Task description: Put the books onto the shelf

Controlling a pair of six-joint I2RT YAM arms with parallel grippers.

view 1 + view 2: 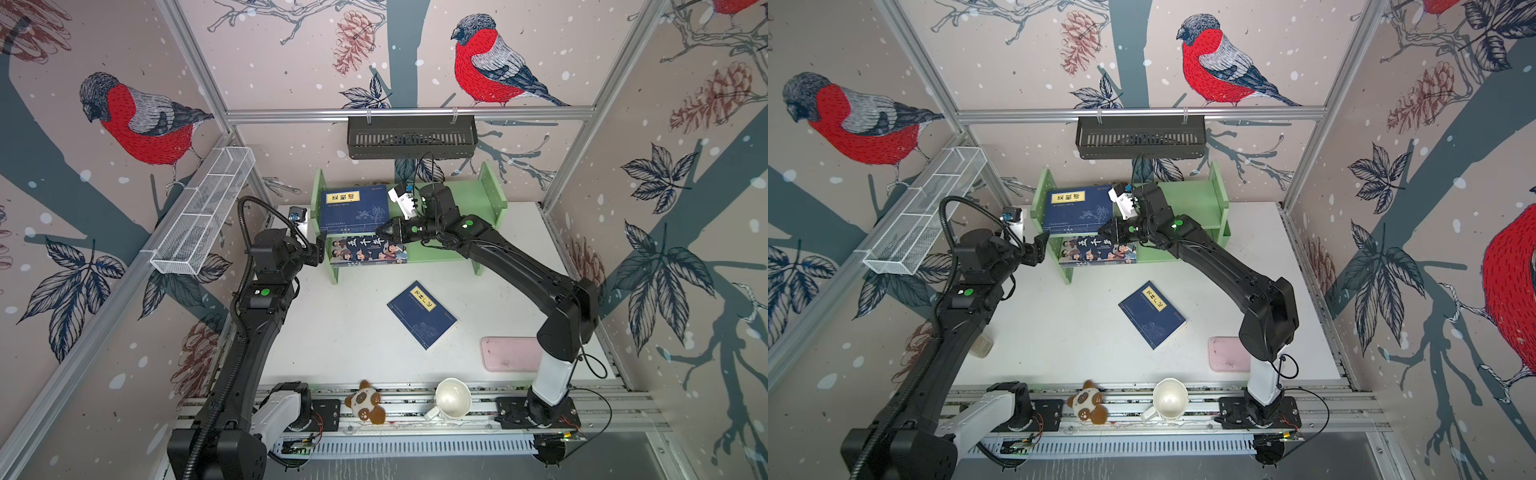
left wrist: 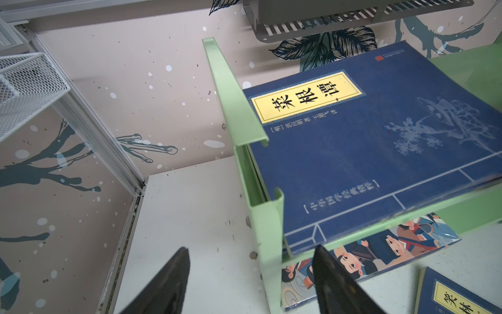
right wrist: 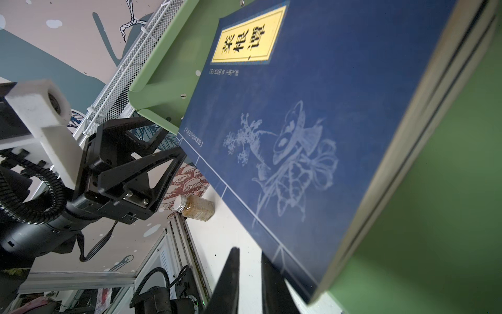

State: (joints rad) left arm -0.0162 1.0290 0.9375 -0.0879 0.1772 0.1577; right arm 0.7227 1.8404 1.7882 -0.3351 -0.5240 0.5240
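Observation:
The light green shelf [image 1: 457,199] [image 1: 1187,199] stands at the back of the table. A navy book with a yellow label [image 1: 353,210] [image 2: 366,149] [image 3: 312,122] lies flat on its top tier. A cartoon book [image 1: 368,251] [image 2: 380,250] lies on the lower tier. Another navy book [image 1: 420,313] [image 1: 1151,313] lies on the table in front. My left gripper [image 1: 320,245] [image 2: 251,247] is open, its fingers either side of the shelf's left panel [image 2: 233,95]. My right gripper [image 1: 380,230] [image 3: 250,251] is shut, touching the top book's front right corner, with nothing between its fingers.
A black slotted basket [image 1: 411,137] hangs above the shelf and a white wire mesh basket [image 1: 203,212] on the left wall. A pink tray [image 1: 509,353], a white mug [image 1: 452,397] and a panda plush [image 1: 365,405] sit near the front. A small jar [image 3: 197,206] lies at the table's left edge.

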